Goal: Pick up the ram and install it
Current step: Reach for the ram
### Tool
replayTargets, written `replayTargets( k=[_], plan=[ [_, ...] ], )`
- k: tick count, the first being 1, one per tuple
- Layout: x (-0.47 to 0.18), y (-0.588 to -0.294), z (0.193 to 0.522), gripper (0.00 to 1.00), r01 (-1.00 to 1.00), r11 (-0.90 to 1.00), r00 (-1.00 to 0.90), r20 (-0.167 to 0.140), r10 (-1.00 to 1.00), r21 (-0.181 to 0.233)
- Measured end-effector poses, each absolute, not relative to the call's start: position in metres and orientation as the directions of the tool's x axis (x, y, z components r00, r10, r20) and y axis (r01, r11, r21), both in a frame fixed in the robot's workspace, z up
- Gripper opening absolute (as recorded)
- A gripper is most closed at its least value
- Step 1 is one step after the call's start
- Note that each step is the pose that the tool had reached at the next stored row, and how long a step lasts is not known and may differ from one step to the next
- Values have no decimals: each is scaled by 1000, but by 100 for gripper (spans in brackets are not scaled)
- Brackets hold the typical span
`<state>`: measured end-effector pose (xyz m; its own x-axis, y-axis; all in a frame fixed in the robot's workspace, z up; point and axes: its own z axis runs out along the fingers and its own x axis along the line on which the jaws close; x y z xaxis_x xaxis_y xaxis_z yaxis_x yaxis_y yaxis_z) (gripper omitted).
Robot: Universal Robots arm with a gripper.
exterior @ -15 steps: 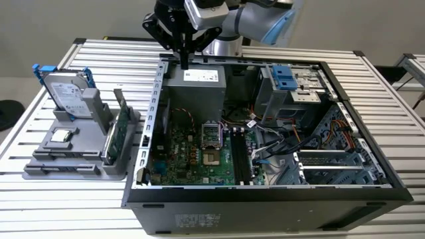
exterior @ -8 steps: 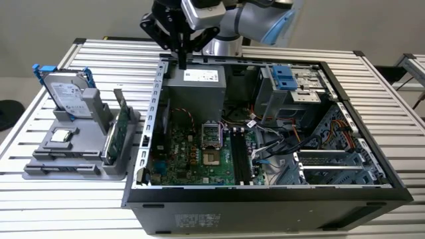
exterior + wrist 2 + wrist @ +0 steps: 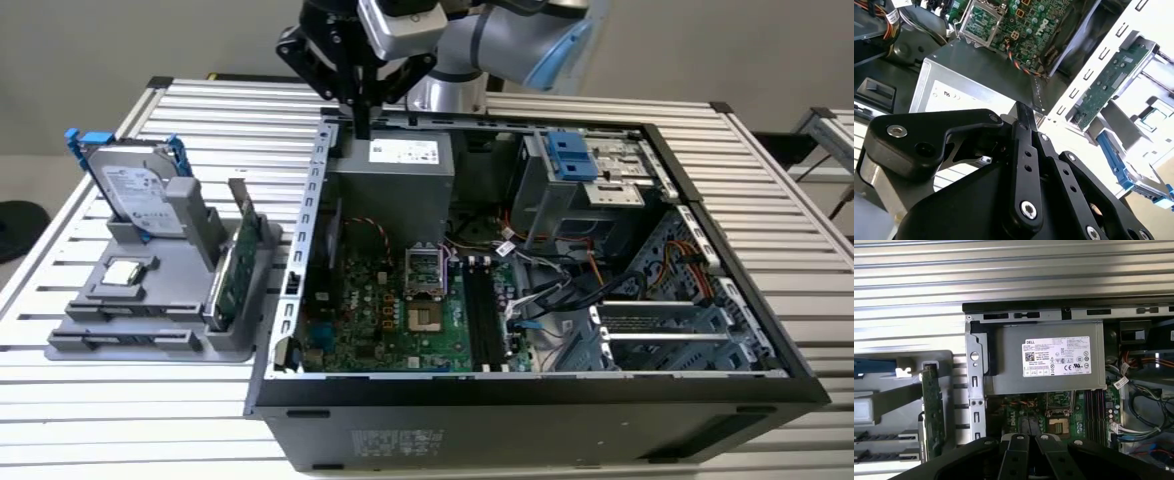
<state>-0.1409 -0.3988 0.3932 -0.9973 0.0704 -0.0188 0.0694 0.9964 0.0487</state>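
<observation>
**A:** Which step is in hand?

**B:** The pick-up, by my reading, and it is not yet made. The black two-fingered gripper (image 3: 360, 130) hangs over the far edge of the open black computer case (image 3: 534, 400). It is just above the grey metal power supply box with a white label (image 3: 400, 150). Its jaws are pressed together with nothing between them.

**A:** And where is the ram?

**B:** The ram (image 3: 222, 288) stands on its long edge in the grey plastic holder (image 3: 120, 345). The holder sits on the silver slatted table (image 3: 134, 420), outside the case on the exterior view's left and well apart from the gripper.

**A:** How does it look?

**B:** It is a long, narrow, thin board, dark green with darker chips along its face. It is seen nearly edge-on, and I cannot make out any label.

**A:** What does the grasp call for?

**B:** I'd judge the jaws must part and line up across the board's two flat faces. An off-centre pinch on so thin a piece could tilt it. The long black slots (image 3: 483, 322) on the green motherboard (image 3: 387, 320) look unoccupied, so nothing is installed.
</observation>
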Motion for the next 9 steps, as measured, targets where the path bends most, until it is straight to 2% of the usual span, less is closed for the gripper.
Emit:
replayTargets(
  k=[9],
  plan=[
    [-144, -399, 393, 0, 69, 996, -997, -19, 70, 49]
  ],
)
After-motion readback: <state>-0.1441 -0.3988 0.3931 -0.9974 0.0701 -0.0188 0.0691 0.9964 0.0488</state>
